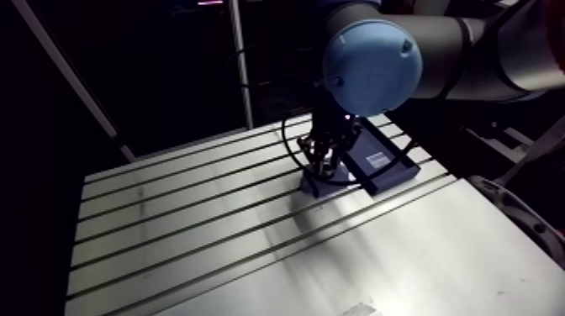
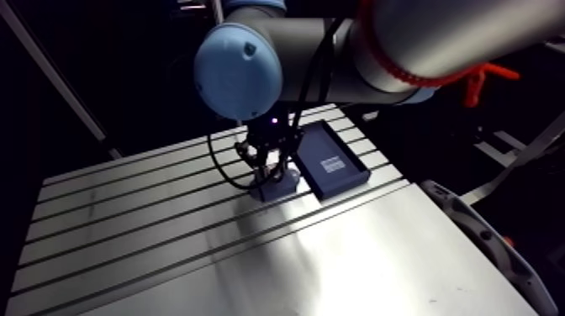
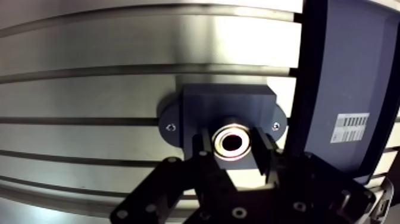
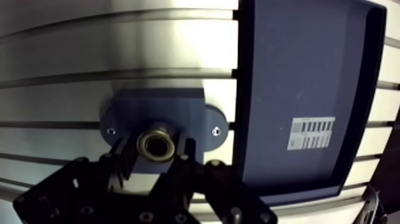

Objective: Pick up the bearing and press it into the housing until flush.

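The jaws are closed on the bearing (image 3: pixel 232 142), pinching it from both sides right over the dark blue housing (image 3: pixel 226 101), which sits near the middle of the frame in the arm view. Pickup looks done and pressing is in hand. Next comes a straight, square push down until flush; I can't tell how far it's seated. On the slotted aluminium worktop (image 1: pixel 210 227), a blue tray (image 3: pixel 351 71) lies just beside the housing.
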Tool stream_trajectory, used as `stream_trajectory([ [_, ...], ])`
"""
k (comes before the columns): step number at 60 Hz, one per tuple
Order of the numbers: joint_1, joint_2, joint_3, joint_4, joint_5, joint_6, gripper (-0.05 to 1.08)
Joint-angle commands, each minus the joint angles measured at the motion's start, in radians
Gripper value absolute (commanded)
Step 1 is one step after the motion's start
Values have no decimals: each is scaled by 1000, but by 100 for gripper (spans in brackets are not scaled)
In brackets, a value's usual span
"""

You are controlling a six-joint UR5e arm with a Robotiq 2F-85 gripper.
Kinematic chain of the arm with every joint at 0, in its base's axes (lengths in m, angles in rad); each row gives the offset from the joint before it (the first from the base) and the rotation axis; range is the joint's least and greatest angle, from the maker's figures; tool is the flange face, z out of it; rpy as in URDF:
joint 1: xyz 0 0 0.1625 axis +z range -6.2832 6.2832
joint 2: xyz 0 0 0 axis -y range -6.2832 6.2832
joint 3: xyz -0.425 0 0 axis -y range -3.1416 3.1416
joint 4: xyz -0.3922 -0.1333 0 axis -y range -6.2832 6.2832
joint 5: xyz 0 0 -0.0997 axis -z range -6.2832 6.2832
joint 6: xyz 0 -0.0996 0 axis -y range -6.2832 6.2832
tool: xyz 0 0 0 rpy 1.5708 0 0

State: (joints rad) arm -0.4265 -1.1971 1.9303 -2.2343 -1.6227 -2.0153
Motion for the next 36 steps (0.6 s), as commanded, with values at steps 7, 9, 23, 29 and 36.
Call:
stream_trajectory([
  [7, 0, 0, 5, 0, -1, 0, 76],
  [9, -1, 0, 5, 0, -1, 0, 76],
  [23, -2, 0, 5, -1, -1, 0, 76],
  [29, -2, 0, 6, -2, -1, 0, 76],
  [36, -2, 0, 6, 0, -1, 0, 76],
])
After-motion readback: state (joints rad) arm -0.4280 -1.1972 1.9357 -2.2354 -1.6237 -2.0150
